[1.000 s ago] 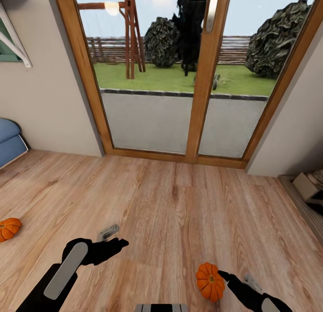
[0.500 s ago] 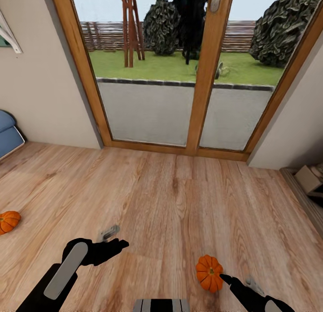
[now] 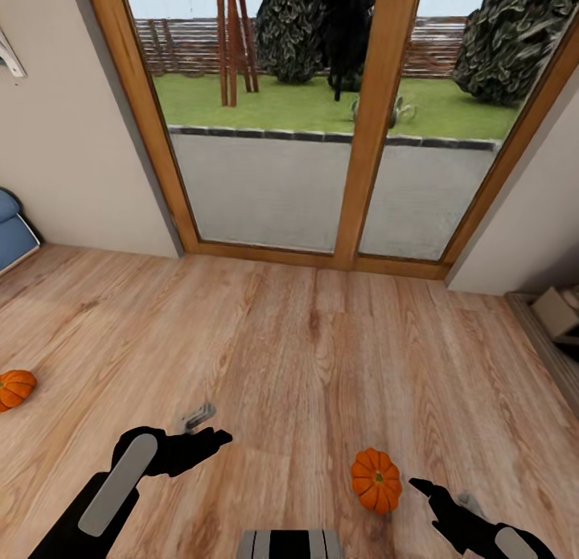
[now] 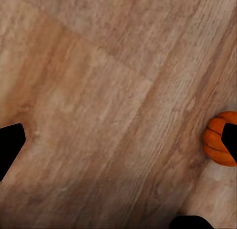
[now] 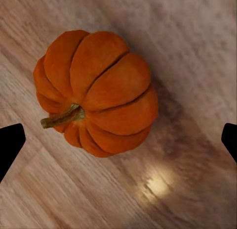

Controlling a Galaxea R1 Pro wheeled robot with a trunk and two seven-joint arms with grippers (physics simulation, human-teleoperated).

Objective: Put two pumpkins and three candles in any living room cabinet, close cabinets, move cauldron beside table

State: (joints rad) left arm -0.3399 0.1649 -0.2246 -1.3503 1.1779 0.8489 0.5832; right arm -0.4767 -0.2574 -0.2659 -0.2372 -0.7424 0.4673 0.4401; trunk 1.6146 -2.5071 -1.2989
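Observation:
One small orange pumpkin (image 3: pixel 375 480) rests on the wooden floor just left of my right gripper (image 3: pixel 442 495), with a small gap between them. Through the right wrist view the same pumpkin (image 5: pixel 96 93) lies stem sideways under the open right gripper (image 5: pixel 118 142), whose dark fingertips (image 5: pixel 10 145) stand wide apart. A second pumpkin (image 3: pixel 14 388) sits on the floor at the far left. My left gripper (image 3: pixel 205 428) hovers open over bare floor. In the left wrist view a pumpkin (image 4: pixel 216 146) peeks out beside one fingertip of the left gripper (image 4: pixel 118 145). Candles, cabinet, cauldron and table are out of view.
Tall glass doors in a wood frame (image 3: pixel 366 141) stand straight ahead, looking onto a garden. A blue cushion (image 3: pixel 12 229) lies against the left wall. A low shelf unit (image 3: pixel 563 318) sits at the right edge. My base (image 3: pixel 289 543) shows at the bottom.
The head camera has tilted down, shifting the whole picture upward. My right gripper has drawn back to the right, away from the pumpkin it was touching. The left arm is unchanged.

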